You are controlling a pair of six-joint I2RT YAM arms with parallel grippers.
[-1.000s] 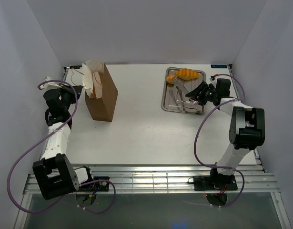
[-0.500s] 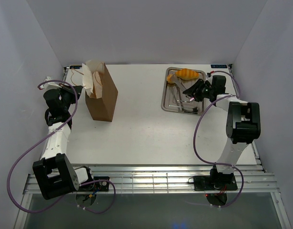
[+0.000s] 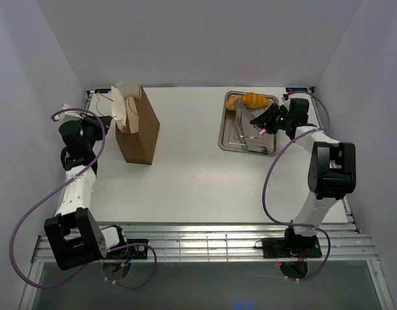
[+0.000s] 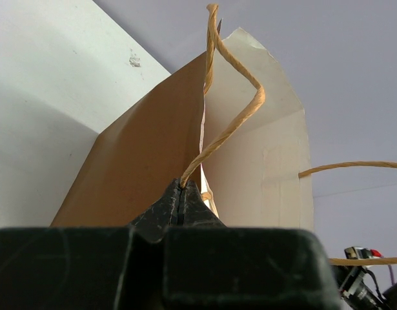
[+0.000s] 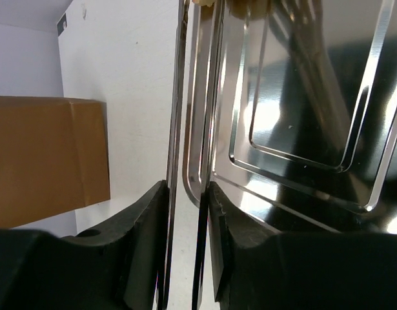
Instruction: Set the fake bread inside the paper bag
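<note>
The brown paper bag (image 3: 137, 126) stands upright at the far left with its pale mouth open. My left gripper (image 4: 180, 194) is shut on the bag's string handle (image 4: 232, 119), beside the bag's top edge (image 4: 140, 155). A ridged croissant (image 3: 257, 99) and a small bun (image 3: 232, 103) lie at the far end of the steel tray (image 3: 224, 132). My right gripper (image 3: 264, 121) hovers over the tray, shut on the silver tongs (image 5: 174, 129). The tongs' two arms are squeezed between its fingers and point toward the bread. The other loaves are not visible.
The tray (image 5: 301, 97) fills the right half of the right wrist view, with the bag (image 5: 43, 155) beyond it to the left. White walls enclose the table on three sides. A metal rail runs along the near edge (image 3: 204, 242).
My right gripper has moved with the tongs toward the far end of the tray, closer to the croissant and bun. The left arm and the bag have not moved.
</note>
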